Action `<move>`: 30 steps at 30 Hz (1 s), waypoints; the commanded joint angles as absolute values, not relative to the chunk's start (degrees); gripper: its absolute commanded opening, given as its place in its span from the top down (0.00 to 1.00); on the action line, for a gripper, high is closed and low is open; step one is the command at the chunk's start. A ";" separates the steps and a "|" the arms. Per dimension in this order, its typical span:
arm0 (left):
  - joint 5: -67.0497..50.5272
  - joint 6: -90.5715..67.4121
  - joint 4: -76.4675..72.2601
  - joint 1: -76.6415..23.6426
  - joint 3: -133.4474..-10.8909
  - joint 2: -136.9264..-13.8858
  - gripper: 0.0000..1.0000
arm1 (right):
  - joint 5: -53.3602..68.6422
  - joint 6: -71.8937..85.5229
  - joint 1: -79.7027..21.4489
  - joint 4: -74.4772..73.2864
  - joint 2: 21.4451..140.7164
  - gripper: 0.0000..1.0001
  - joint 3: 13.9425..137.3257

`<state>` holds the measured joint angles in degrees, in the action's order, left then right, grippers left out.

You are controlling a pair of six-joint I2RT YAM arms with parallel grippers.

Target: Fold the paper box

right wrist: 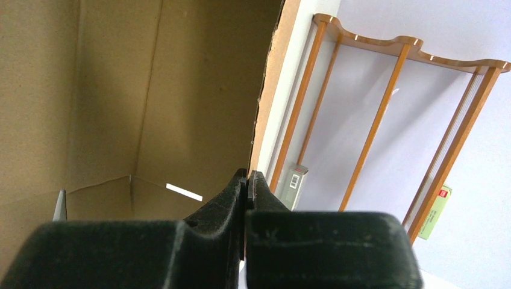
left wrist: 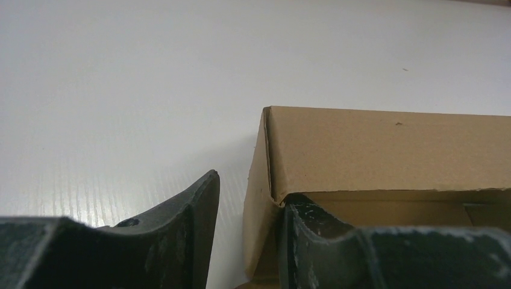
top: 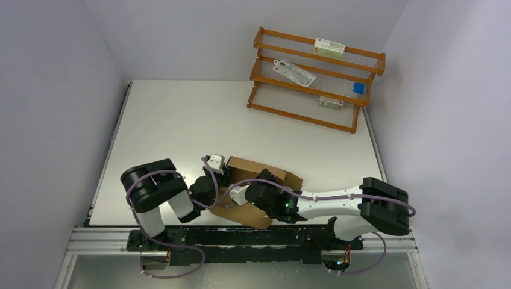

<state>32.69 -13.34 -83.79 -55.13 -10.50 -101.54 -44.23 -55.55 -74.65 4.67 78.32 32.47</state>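
Box (top: 253, 168) sits on the white counter (top: 181, 120), near edge, right in front of both arm bases. It is plain brown card and half formed: walls up on the far side, top open, and a flap lying flat toward the arms.

Left hand (left wrist: 250, 189) is spread, astride the box's left end wall at the corner. One finger (left wrist: 313, 241) is inside the box, close against the wall. The other finger (left wrist: 181, 241) is outside, with a strip of counter showing between it and the card. It isn't clamping.

Right arm reaches across from the right, low over the box. Right hand (right wrist: 247, 177) is pressed together, no gap between the tips. The tips sit right at the edge of a box panel. Can't tell if any card is caught between them. Its camera looks into the brown inside of the box, fold lines and one slot visible.

Wooden rack (top: 301, 117) stands at the far right of the counter against the wall, well apart from the box. It holds a white carton (top: 329, 46) on top, a flat packet (top: 295, 72) below that, a small blue item (top: 359, 88) at the right end, and another carton (top: 331, 102) on the lowest rail.
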 commanded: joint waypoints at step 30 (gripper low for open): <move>60.61 -28.06 -67.23 -56.90 -16.78 -104.45 0.74 | -39.64 -49.27 -75.72 0.64 79.63 1.00 33.43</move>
